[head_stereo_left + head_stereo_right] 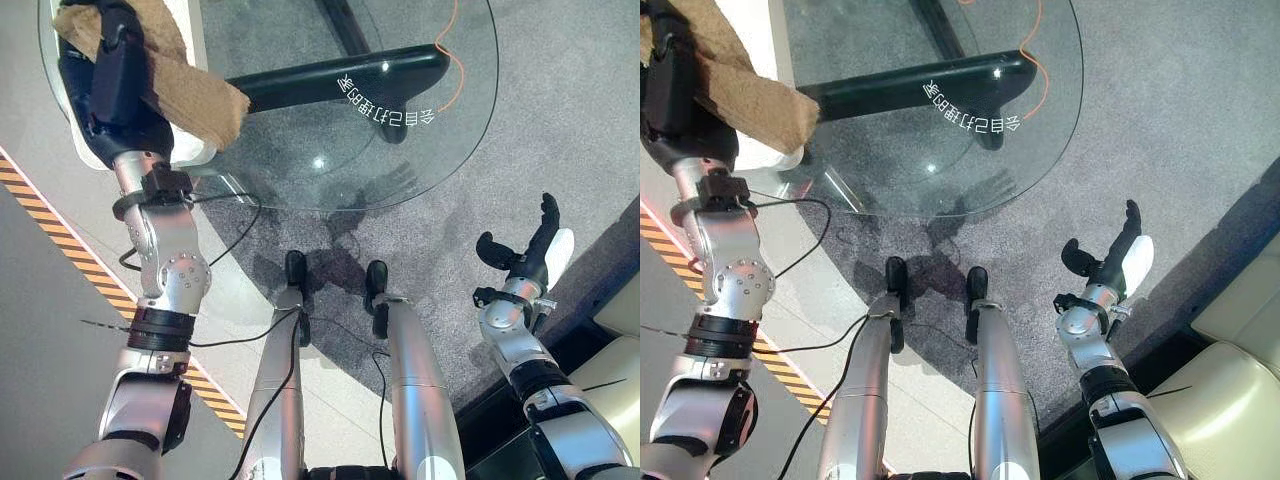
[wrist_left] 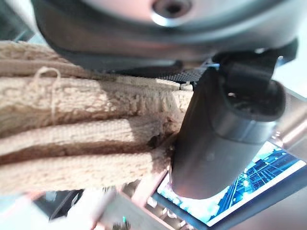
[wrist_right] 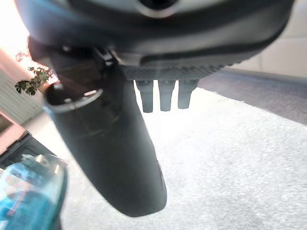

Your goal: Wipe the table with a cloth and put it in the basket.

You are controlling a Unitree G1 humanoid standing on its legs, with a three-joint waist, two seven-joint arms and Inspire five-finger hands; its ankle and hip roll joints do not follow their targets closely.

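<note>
The folded tan terry cloth (image 1: pixel 190 95) is being gripped by the left robot hand (image 1: pixel 115 70) above the round glass table (image 1: pixel 400 150) for wiping; the right robot hand (image 1: pixel 530 255) is being kept open, idle.

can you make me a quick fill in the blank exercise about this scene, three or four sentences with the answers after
1. The tan cloth is gripped in the robot's ____ hand.
2. The round table has a top made of clear ____.
3. The right hand hangs over the grey carpet with its fingers ____ and holding nothing.
4. Through the tabletop a thin cable shows, coloured ____.

Missing words: left; glass; open; orange
</note>
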